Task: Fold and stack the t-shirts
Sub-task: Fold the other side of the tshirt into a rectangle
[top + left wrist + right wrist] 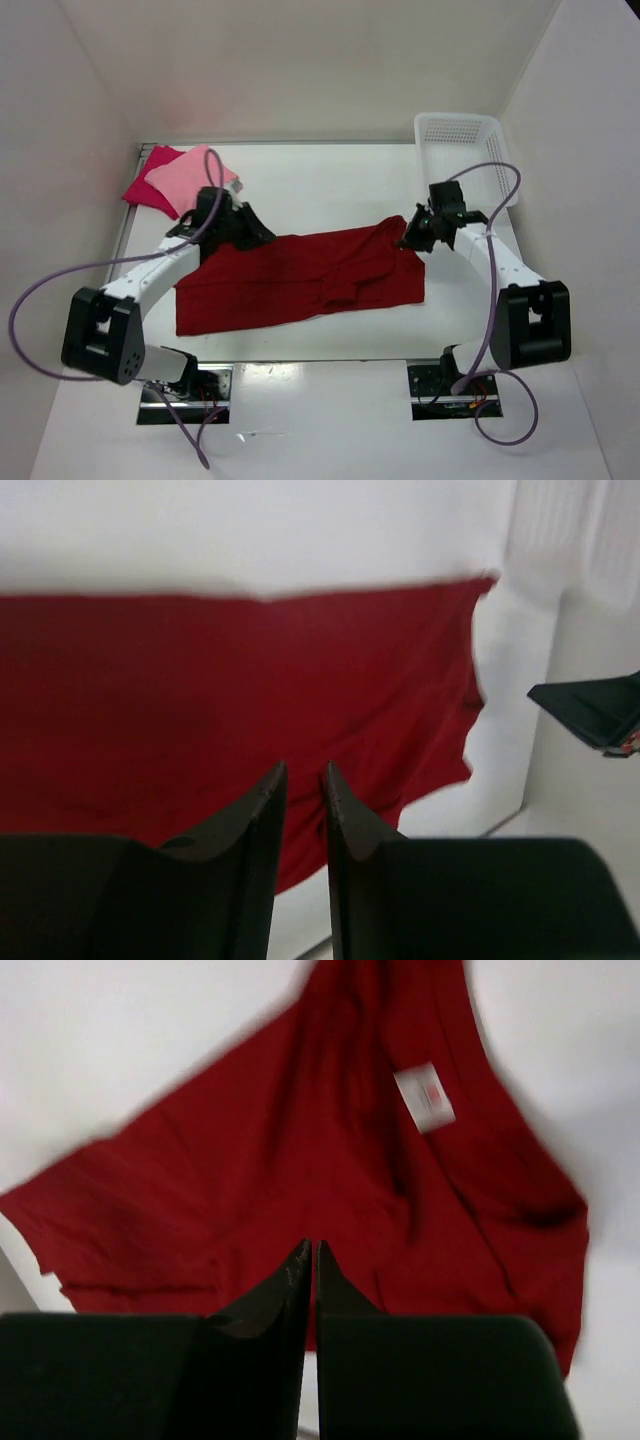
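Closest to view, the left gripper [302, 770] shows two black fingers nearly together. There is a slim gap between them and nothing visibly caught in it. The right gripper [312, 1245] has its fingers pressed tip to tip; whether a pinch of cloth sits between them cannot be told.

Both hang over the dark red shirt [300, 280], which lies spread sideways across the middle of the white worktop [330, 180]. The shirt is rumpled, with a loose fold near its centre. The left gripper is over its far edge, a little left of the middle, and the right gripper at its far right corner, where the cloth reaches up toward it. A white label [425, 1097] marks the neck at the right end.

In the far left corner of the worktop, the light pink shirt [190, 178] lies folded on top of the crimson-pink shirt [140, 190]. A white mesh basket [460, 128] stands at the far right.

The red shirt looks soft, light and limp. It will likely sag, drag and crease when lifted, and two layers may come up together. It is best held by pinching an edge at two well-separated corners, so it hangs flat for folding.
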You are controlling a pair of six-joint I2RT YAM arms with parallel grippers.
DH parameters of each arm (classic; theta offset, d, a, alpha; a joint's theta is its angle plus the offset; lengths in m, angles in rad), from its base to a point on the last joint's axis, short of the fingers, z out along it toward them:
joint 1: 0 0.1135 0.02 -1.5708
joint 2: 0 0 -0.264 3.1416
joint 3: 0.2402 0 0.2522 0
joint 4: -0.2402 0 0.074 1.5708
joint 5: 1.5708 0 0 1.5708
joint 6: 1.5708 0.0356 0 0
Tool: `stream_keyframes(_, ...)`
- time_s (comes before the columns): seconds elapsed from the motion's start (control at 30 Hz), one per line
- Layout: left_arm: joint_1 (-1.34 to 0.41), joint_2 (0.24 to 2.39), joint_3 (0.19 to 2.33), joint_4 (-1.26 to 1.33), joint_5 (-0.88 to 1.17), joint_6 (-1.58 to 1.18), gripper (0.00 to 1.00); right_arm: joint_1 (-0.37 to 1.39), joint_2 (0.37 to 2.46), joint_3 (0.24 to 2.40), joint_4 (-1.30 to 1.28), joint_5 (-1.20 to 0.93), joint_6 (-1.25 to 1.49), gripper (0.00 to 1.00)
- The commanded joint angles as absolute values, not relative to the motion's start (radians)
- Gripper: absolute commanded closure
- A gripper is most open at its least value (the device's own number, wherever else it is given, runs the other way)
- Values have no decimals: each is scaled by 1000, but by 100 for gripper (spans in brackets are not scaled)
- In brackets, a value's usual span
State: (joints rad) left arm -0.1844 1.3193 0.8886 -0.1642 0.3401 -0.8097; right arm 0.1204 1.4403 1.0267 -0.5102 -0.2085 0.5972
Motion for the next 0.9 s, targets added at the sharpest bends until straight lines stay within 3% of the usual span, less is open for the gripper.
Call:
stream_keyframes(0.0,-302,1425,867,-105,325,-850,72,130,1350,876,-566,-248,669,93)
stream_keyframes(0.07,-375,1517,900,-91,325,-850,72,159,1336,836,-566,-249,699,93)
stream_keyframes(0.13,-403,1590,951,-81,334,-850,72,228,1336,807,-546,-258,754,82)
stream_keyframes(0.23,-403,1661,960,-45,334,-850,72,259,1380,759,-467,-247,810,78)
stream_keyframes(0.33,-403,1700,973,-44,334,-839,72,259,1411,759,-413,-181,810,67)
stream_keyframes(0.6,-307,1743,930,-35,354,-830,72,229,1554,917,-410,-63,735,50)
stream_keyframes(0.73,-264,1743,890,-17,354,-841,72,229,1592,937,-399,-41,735,52)
stream_keyframes(0.8,-246,1753,877,-17,365,-841,72,229,1603,946,-387,-51,724,68)
stream_keyframes(0.87,-227,1764,867,-17,365,-841,72,229,1614,972,-374,-51,713,77)
